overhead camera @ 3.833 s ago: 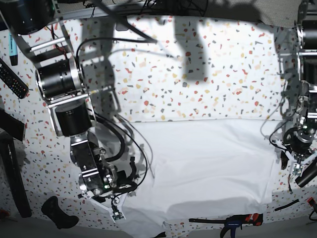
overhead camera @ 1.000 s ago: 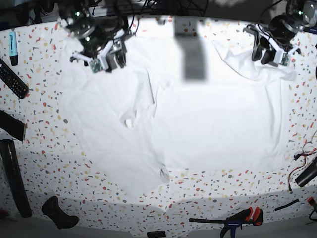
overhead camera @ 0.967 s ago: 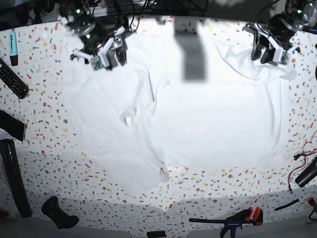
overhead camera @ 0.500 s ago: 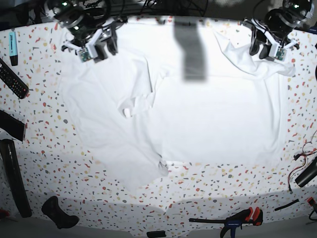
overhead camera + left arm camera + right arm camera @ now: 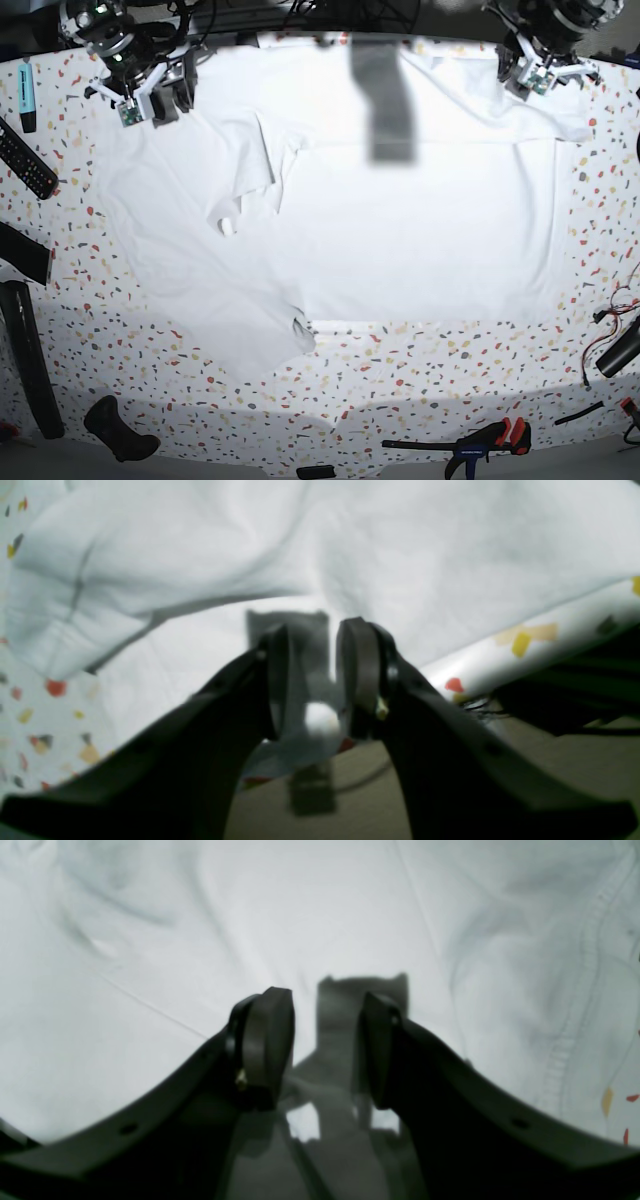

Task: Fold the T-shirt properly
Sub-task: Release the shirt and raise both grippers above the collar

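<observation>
The white T-shirt (image 5: 420,230) lies spread over the speckled table (image 5: 450,385), with a loose fold (image 5: 250,170) on its left half. My right gripper (image 5: 150,100) sits at the shirt's far-left corner. In the right wrist view this gripper (image 5: 325,1005) has its jaws slightly apart, with cloth (image 5: 300,915) bunched low between them. My left gripper (image 5: 535,78) is at the far-right corner. In the left wrist view the left gripper (image 5: 315,645) pinches a bit of shirt (image 5: 350,540) over the table's far edge (image 5: 550,635).
A black remote (image 5: 25,160) and a teal marker (image 5: 25,90) lie at the left. Dark tools (image 5: 115,430) rest near the front left. A red-and-black clamp (image 5: 480,445) lies at the front. Cables (image 5: 610,355) hang at the right. A dark shadow (image 5: 385,110) crosses the shirt.
Both grippers went from the near corners to the far edge, drawing the shirt out flat. In the last second the whole shirt slid farther away and slightly leftward.
</observation>
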You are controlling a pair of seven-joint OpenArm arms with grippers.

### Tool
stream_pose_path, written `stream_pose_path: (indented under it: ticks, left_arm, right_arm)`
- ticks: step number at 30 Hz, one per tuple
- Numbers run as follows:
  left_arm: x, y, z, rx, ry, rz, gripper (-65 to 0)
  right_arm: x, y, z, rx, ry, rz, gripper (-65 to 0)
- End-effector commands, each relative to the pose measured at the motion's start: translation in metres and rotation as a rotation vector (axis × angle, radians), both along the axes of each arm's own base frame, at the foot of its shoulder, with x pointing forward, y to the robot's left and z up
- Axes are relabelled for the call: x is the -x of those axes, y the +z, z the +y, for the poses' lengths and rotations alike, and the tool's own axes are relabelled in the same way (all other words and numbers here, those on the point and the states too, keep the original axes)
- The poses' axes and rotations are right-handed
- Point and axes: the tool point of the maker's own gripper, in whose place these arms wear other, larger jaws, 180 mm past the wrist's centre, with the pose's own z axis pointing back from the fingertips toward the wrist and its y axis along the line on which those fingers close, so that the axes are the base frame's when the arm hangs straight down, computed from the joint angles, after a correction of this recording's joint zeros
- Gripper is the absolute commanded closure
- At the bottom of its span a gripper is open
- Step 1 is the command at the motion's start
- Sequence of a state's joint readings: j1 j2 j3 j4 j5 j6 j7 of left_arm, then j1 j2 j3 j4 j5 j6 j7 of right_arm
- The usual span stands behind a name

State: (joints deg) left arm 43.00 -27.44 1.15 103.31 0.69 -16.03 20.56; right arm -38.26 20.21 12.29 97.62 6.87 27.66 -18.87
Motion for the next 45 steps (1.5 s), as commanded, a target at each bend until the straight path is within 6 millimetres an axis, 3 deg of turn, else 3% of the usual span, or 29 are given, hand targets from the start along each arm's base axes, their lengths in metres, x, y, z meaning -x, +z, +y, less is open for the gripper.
stream_pose_path:
  ticks: [1,8,14,22,32,40,45]
  left_arm:
    - [0.031,-0.018,0.036,-0.189,0.02,0.135,-18.7]
    - [0.014,-0.006,0.067,-0.39,0.034,0.031,-18.7]
    - [0.014,-0.004,0.072,-0.436,0.016,0.027,-18.7]
    - [0.022,-0.001,0.085,-0.494,0.081,0.074,-18.7]
    - [-0.023,0.05,0.061,-0.445,0.12,-0.14,-18.7]
    - [-0.026,0.053,0.06,-0.443,0.123,-0.149,-18.7]
    - [-0.038,0.059,0.062,-0.465,0.119,-0.185,-18.7]
  right_arm:
    - [0.045,-0.023,-0.035,0.166,-0.027,0.215,-25.9]
    - [0.047,-0.022,-0.043,0.191,-0.017,0.233,-25.9]
    - [0.041,-0.015,-0.062,0.245,0.008,0.234,-25.9]
    - [0.044,-0.015,-0.064,0.241,0.001,0.255,-25.9]
    - [0.044,-0.015,-0.064,0.241,0.0,0.255,-25.9]
    - [0.045,-0.016,-0.065,0.244,0.0,0.263,-25.9]
    - [0.047,-0.016,-0.067,0.258,0.002,0.271,-25.9]
